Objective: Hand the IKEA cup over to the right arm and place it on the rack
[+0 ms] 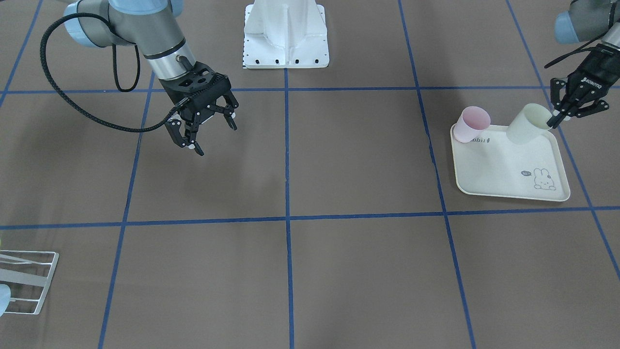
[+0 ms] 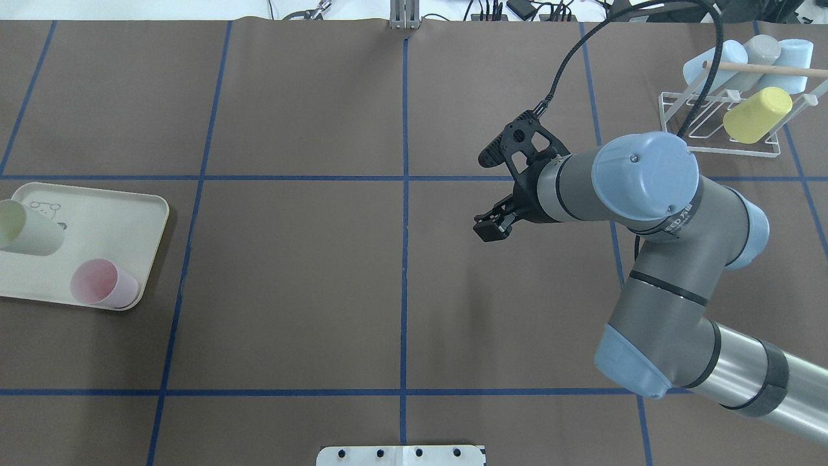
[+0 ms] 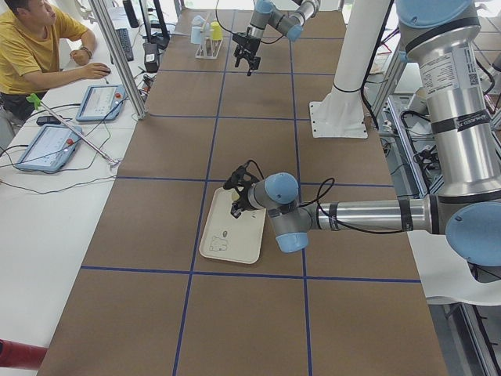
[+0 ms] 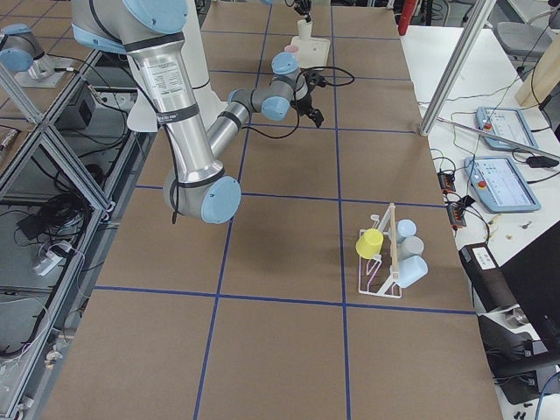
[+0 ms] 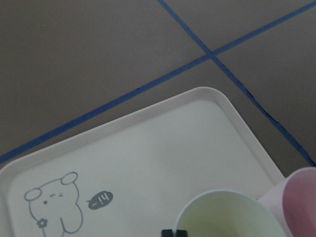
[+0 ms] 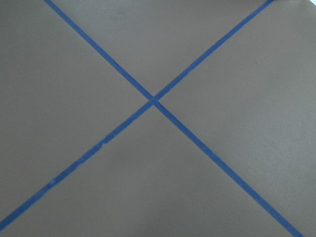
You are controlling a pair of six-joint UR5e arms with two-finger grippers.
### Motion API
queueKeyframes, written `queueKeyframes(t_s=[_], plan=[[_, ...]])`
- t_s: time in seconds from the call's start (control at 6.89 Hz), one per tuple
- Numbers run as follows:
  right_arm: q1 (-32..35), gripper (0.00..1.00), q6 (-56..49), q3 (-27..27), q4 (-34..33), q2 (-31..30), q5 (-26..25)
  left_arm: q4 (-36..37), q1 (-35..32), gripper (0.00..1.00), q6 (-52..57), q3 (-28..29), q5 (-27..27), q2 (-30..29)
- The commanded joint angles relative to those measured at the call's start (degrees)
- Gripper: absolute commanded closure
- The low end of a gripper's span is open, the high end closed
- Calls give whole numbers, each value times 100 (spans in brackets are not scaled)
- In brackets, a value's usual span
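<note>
Filling the overhead view, our right arm point(image 2: 653, 259) hangs over the table point(image 2: 291, 291) middle with the right gripper point(image 1: 216, 139) spread and empty. We find the cream tray point(image 1: 503, 169) next, then the rack point(image 2: 711, 133), well apart, partly behind a cable point(image 2: 711, 65) and cut off in the front view. The pale green cup point(image 1: 525, 127) tilts above the tray beside a pink cup point(image 1: 472, 123), its rim pinched by the left gripper point(image 1: 554, 119), unseen overhead.

Overhead and front cameras faced each other, sharing the cream rabbit-print plastic tray point(image 1: 503, 165); the left wrist camera hung seemingly close above it.
</note>
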Motion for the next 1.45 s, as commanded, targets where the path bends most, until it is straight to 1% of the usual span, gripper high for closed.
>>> queueKeyframes(t_s=[0.0,0.15,0.29,0.44,0.58,0.73,0.87,1.02,1.16,1.31], plan=[[-272,1,18,4,16,73,-475,757,-334,100,-844,-974,-554,-205],[-377,1,18,-13,260,83,-494,988,-325,100,-1991,-1363,-572,-572],[-500,1,36,-300,1254,48,-529,973,-264,100,-2916,-1436,-686,-976],[-641,1,45,-738,2439,39,-538,964,59,100,-3682,-1454,-826,-1397],[-764,1,10,-1065,3390,30,-538,955,514,100,-4421,-1446,-775,-1828],[-861,1,-8,-1320,4148,39,-590,946,1059,100,-4950,-1428,-453,-2232],[-1027,1,-17,-1453,4791,48,-817,946,1864,100,-5365,-1411,386,-2541],[-1133,1,-25,-1542,5284,48,-949,981,2534,100,-5612,-1350,1081,-2857],[-1204,6,-25,-1577,5550,48,-960,990,2889,100,-5737,-1271,1384,-3017],[-1231,6,-25,-1569,5623,56,-960,999,3066,100,-5738,-1157,1657,-3123]])
